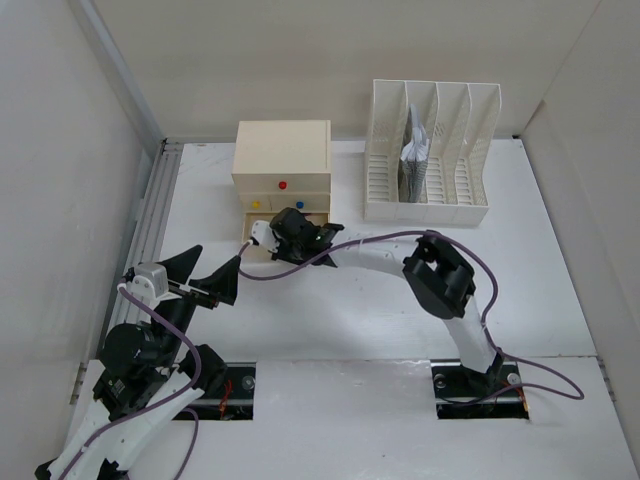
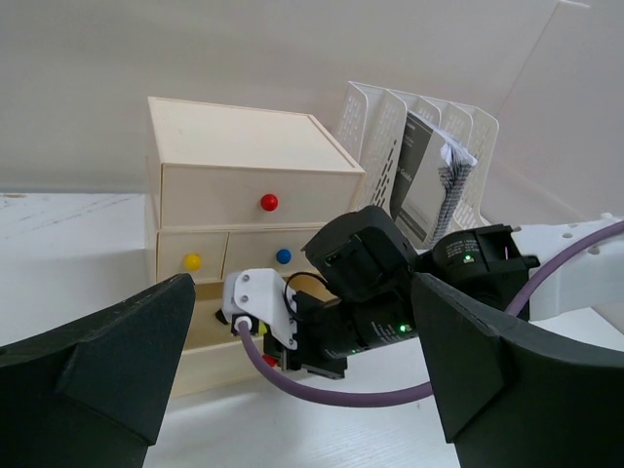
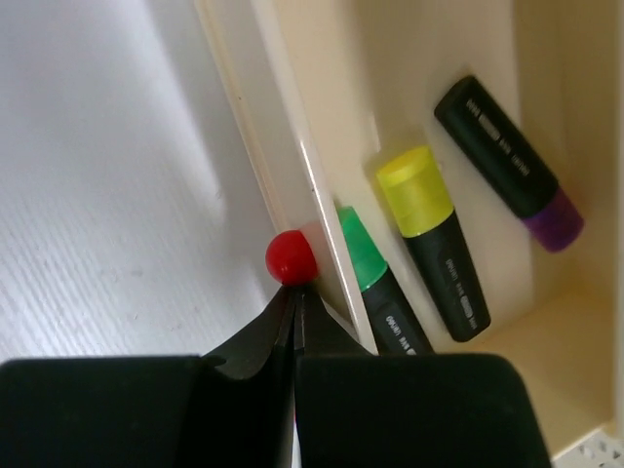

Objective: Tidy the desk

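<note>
Since the big flat white matte table (image 1: 560, 290) is rigid, heavy and going nowhere, I'd say it's not something you grab at all, you just work on top of it. It lies under both arms and runs to the back wall, smooth, with a grey rail on its left edge. At the back stands the small beige wooden drawer box (image 1: 283, 155) with its bottom drawer (image 3: 439, 117) out. Nearer, the left claw (image 1: 203, 275) gapes wide, holding nothing. The right claw (image 3: 295, 314) is pinched narrow, tips touching the little round red knob (image 3: 291, 257); can't tell if it really grips.
</note>
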